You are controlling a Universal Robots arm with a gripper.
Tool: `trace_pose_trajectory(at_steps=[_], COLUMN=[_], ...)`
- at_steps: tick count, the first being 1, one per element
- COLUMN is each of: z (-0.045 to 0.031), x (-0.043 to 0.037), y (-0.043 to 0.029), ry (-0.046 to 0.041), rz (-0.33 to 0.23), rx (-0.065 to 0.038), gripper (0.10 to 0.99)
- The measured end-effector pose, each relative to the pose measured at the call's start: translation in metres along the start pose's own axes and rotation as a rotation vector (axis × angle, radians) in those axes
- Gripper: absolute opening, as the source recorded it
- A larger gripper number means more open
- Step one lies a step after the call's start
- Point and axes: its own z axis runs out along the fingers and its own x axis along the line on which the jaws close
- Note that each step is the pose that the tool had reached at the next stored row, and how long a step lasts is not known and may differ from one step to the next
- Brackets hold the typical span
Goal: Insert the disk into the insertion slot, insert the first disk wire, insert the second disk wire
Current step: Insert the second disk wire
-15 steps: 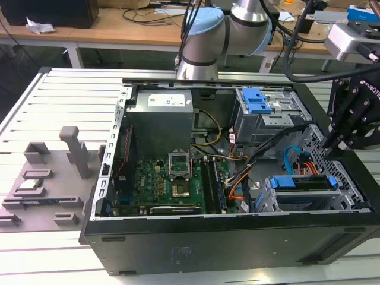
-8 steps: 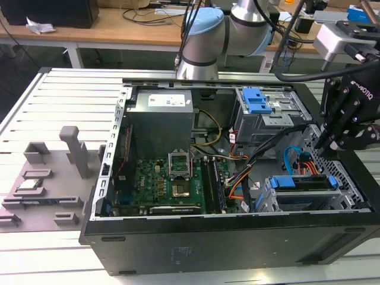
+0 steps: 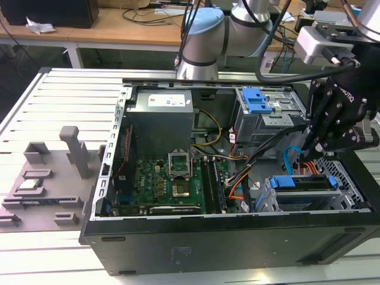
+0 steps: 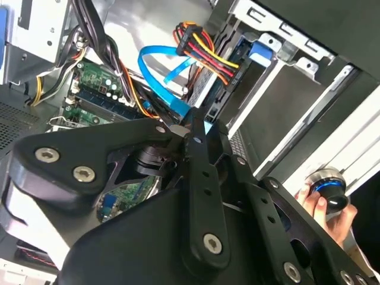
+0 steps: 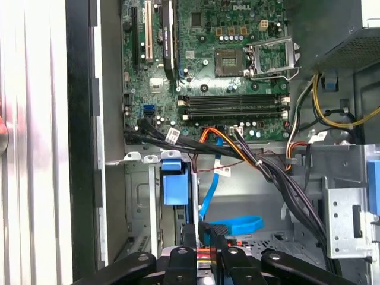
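The disk [image 3: 301,183], in its bright blue frame, lies inside the insertion slot [image 3: 351,189], the low grey cage at the case's corner on the exterior view's right. My gripper [image 3: 310,153] hangs just above the disk's inner end. In the second wrist view the gripper [image 4: 191,126] is shut on the plug end of the second disk wire [image 4: 155,54], a flat blue cable that loops up behind it. The first disk wire [image 4: 205,50], an orange, yellow and black bundle, ends in a black plug against the disk's end. The blue loop [image 5: 243,224] also runs to the gripper [image 5: 196,235].
The motherboard [image 3: 178,178] fills the case floor, with the power supply [image 3: 161,122] behind it. A taller cage with a blue latch [image 3: 256,100] stands behind the gripper. Black cable bundles [image 5: 279,178] cross beside the slot. A hand [image 4: 323,208] rests on a round knob outside the case.
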Motion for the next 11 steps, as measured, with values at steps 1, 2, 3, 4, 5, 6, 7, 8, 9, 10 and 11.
trace_pose_trajectory(at_steps=[1, 2, 3, 4, 5, 6, 7, 8, 9, 10, 11], z=[0.0007, 0.0019, 0.0027, 0.0039, 0.0047, 0.0061, 0.0074, 0.0081, 0.0086, 0.0089, 0.0090], x=[-0.0001, -0.0003, -0.0005, -0.0007, -0.0011, -0.0015, -0.0016, -0.0016, -0.0016, -0.0016, -0.0015], y=[0.0012, 0.0027, 0.0033, 0.0040, 0.0043, 0.0043, 0.0045, 0.0045, 0.0045, 0.0045, 0.0045], ry=[0.0001, 0.0001, 0.0000, -0.0001, 0.0000, 0.0000, 0.0002, 0.0004, 0.0013, 0.0054, 0.0077], rz=[0.000, 0.000, 0.000, 0.000, 0.000, 0.000, 0.000, 0.000, 0.000, 0.000, 0.000], rx=[0.000, 0.000, 0.000, 0.000, 0.000, 0.000, 0.000, 0.000, 0.000, 0.000, 0.000], gripper=[0.239, 0.239, 0.239, 0.239, 0.239, 0.239, 0.239, 0.239, 0.239, 0.239, 0.239])
